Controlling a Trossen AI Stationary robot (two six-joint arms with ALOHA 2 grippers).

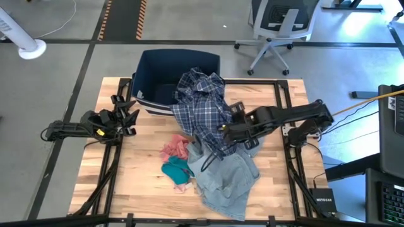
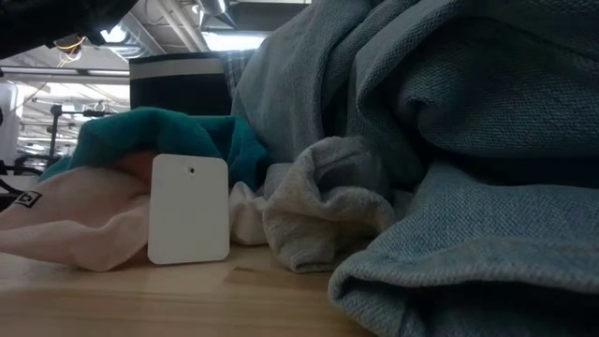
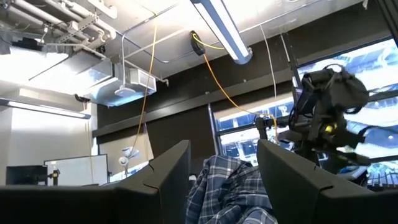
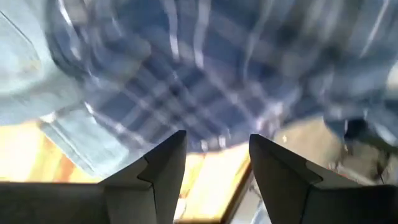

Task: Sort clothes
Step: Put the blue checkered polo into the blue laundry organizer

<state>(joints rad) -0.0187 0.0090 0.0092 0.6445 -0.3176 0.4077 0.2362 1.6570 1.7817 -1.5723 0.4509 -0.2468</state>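
Observation:
The navy-white plaid shirt [image 1: 202, 107] hangs over the near rim of the navy bin [image 1: 158, 69] and runs down onto the table. The pale denim piece [image 1: 227, 180] lies at the near side, with the pink piece [image 1: 175, 148] and the teal piece [image 1: 177, 169] to its left. My right gripper [image 1: 223, 134] is open at the shirt's near right part, over the pile; the right wrist view [image 4: 216, 146] shows the blurred shirt [image 4: 217, 68] just beyond its fingertips. My left gripper [image 1: 132, 116] is open and empty at the table's left edge. My right gripper stands open at the plaid shirt's near part [image 4: 205, 124], coming steeply down from the table's right. Table shows between the fingers. I cannot tell whether a fingertip touches the cloth.
In the low view the denim [image 2: 449, 140] fills the right, with a pale grey-white piece [image 2: 318, 206], the teal piece [image 2: 159, 131], the pink piece [image 2: 75, 220] and a white tag [image 2: 188, 208] in front. Bare wood [image 1: 126, 170] lies near left. An office chair [image 1: 274, 28] stands beyond the table.

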